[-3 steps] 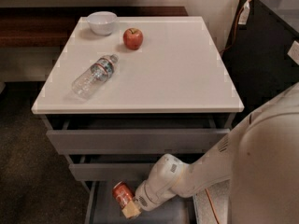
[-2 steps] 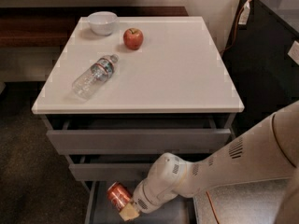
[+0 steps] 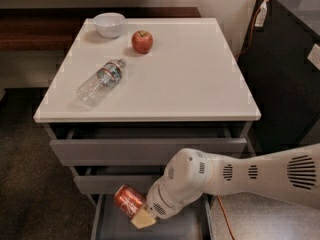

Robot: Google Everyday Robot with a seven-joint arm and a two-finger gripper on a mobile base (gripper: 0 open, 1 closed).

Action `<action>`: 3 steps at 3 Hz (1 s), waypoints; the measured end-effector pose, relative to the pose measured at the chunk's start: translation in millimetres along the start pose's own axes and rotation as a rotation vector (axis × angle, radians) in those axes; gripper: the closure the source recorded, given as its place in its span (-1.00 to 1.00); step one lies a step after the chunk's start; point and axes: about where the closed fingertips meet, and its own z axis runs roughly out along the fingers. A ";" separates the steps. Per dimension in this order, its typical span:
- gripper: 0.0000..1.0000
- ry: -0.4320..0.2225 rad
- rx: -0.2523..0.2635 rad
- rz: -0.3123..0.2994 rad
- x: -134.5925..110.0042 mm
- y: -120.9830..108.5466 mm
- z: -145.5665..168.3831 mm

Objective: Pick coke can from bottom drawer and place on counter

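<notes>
The coke can (image 3: 128, 199) is red with a silvery end and hangs tilted above the open bottom drawer (image 3: 100, 223), clear of its floor. My gripper (image 3: 138, 211) is shut on the can, its pale fingertip (image 3: 143, 220) showing just below it. The white arm reaches in from the right, across the drawer opening. The counter (image 3: 185, 79) is the white top of the grey cabinet, well above the can. The inside of the drawer is only partly hidden by the arm.
On the counter lie a clear water bottle (image 3: 100, 82) on its side, a red apple (image 3: 142, 41) and a white bowl (image 3: 109, 24) at the back left. The two upper drawers (image 3: 120, 151) stand slightly out. A dark cabinet (image 3: 285, 69) stands to the right.
The can has risen with the gripper, tilting more. The arm has swung more level across the front of the drawers.
</notes>
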 end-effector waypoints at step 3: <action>1.00 0.066 -0.058 0.010 34.5 44.1 -146.0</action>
